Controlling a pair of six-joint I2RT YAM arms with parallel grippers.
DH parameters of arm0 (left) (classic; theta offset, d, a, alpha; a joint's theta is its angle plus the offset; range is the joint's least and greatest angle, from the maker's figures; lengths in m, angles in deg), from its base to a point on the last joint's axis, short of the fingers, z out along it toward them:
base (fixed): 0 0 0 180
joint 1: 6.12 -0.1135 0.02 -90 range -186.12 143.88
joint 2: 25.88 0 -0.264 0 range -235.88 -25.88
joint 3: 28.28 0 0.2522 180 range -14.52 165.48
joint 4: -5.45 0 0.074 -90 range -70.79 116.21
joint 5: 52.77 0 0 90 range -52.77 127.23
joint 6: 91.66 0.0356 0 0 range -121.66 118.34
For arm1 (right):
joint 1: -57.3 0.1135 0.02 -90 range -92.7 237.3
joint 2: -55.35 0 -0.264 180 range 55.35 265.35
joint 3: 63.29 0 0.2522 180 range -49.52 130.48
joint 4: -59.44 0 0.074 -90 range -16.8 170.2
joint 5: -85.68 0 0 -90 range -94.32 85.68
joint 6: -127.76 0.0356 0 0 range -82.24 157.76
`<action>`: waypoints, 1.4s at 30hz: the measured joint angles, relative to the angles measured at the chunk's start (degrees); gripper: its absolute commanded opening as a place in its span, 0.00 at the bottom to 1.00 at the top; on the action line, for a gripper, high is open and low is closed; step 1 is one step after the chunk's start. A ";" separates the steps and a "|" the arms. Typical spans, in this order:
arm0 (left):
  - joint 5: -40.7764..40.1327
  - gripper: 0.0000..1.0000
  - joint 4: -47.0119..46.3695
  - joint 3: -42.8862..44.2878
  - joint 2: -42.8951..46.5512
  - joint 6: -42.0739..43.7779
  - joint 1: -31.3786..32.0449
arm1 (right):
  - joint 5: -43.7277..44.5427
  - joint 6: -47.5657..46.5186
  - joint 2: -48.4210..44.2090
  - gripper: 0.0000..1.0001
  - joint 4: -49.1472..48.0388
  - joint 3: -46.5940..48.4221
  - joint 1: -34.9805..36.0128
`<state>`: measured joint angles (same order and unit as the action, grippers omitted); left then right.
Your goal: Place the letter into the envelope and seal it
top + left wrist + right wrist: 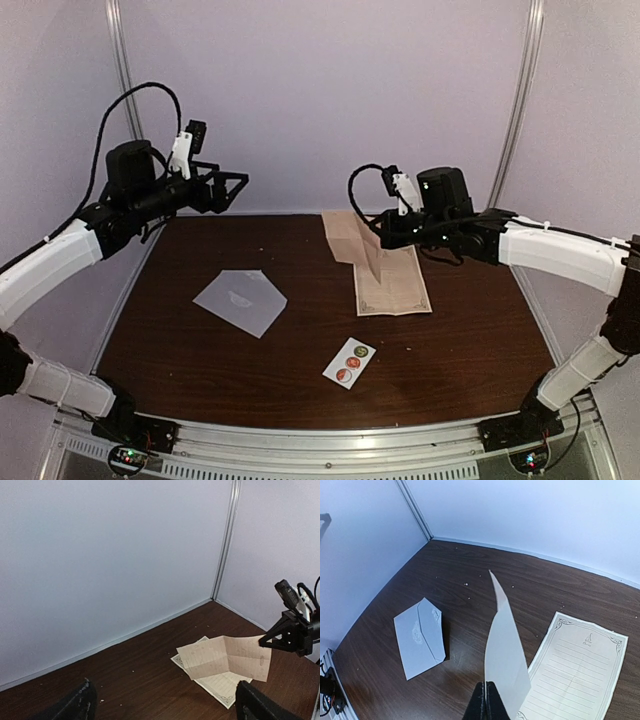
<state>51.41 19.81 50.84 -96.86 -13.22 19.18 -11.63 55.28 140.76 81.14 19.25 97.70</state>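
The envelope (240, 302) lies flat on the left half of the desk (480, 330). It sits askew to the desk edges, with its long axis running roughly from far left to near right. The letter (355, 242), a creased tan sheet, is raised at centre right. The right end effector (384, 232) is pressed together on one edge of it. The letter hangs over a second, bordered sheet (392, 285) lying flat on the desk (whether the two sheets touch cannot be told).

From the right end effector, the envelope lies to the left and nearer, well apart. The left end effector (228, 190) is spread, holds nothing, and hangs above the far left of the desk. Judged by side, the left arm is the nearer one to the envelope.

Count: one envelope, two paper sheets, and one sticker strip (349, 363) at near centre with what appear to be three round stickers.
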 measured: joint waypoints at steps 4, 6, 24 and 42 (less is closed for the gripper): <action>7.39 0.98 -0.98 -2.60 -3.58 -0.15 0.55 | -5.25 -4.39 0.13 0.00 6.03 4.02 0.02; 9.84 0.98 -0.44 -3.19 -5.62 -0.11 1.07 | -9.55 -6.93 0.15 0.00 8.79 5.81 0.02; 25.99 0.87 10.19 3.54 -15.37 8.41 12.33 | -28.50 -20.70 3.13 0.00 31.56 18.29 1.44; 25.31 0.09 17.79 6.56 -21.62 12.57 13.90 | -28.61 -23.41 3.23 0.00 34.73 20.17 2.75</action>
<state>76.72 37.60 57.40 -118.48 -0.65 33.08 -40.24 31.87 144.00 115.87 39.42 100.46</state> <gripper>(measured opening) 0.315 0.004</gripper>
